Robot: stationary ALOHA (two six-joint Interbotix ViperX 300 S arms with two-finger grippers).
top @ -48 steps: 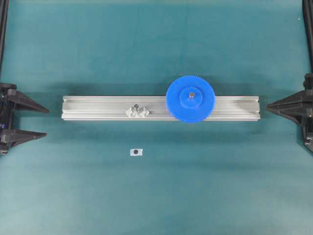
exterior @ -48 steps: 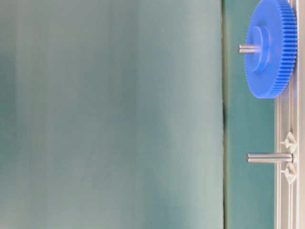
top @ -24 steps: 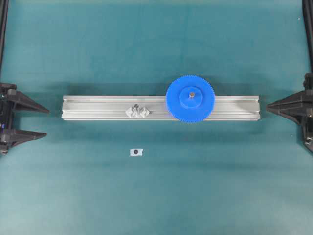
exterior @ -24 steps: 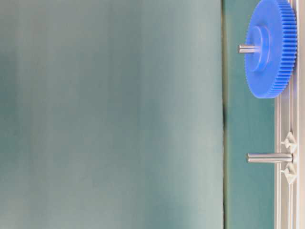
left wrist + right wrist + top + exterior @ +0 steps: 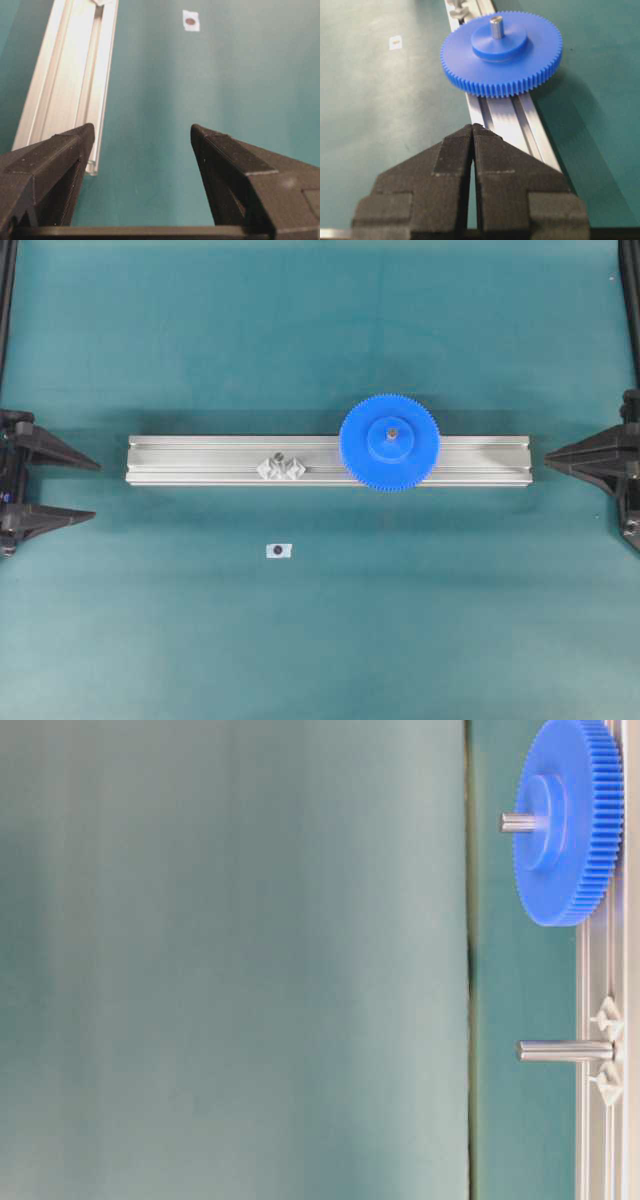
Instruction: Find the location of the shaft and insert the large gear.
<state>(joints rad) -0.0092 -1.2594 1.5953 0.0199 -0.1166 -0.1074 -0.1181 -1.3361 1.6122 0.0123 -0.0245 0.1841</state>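
Observation:
The large gear [image 5: 365, 455] is bright blue and lies flat on the aluminium rail [image 5: 200, 460], right of the rail's middle. The shaft [image 5: 391, 433] pokes up through the gear's hub hole, as the right wrist view shows with the gear [image 5: 520, 65] around the shaft [image 5: 495, 26]. In the table-level view the gear [image 5: 570, 820] sits against the rail with the shaft [image 5: 515, 821] sticking out. My left gripper [image 5: 95, 489] rests open at the left edge, nothing between its fingers [image 5: 142, 129]. Off the rail's right end, my right gripper [image 5: 550, 455] is shut and empty [image 5: 472, 127].
A twin pin [image 5: 281, 457] stands bare on clear mounts left of the gear, also seen at table level [image 5: 560, 1050]. A small white tag [image 5: 278, 550] with a dark dot lies on the green mat in front of the rail. The rail's left end [image 5: 75, 85] is near my left gripper.

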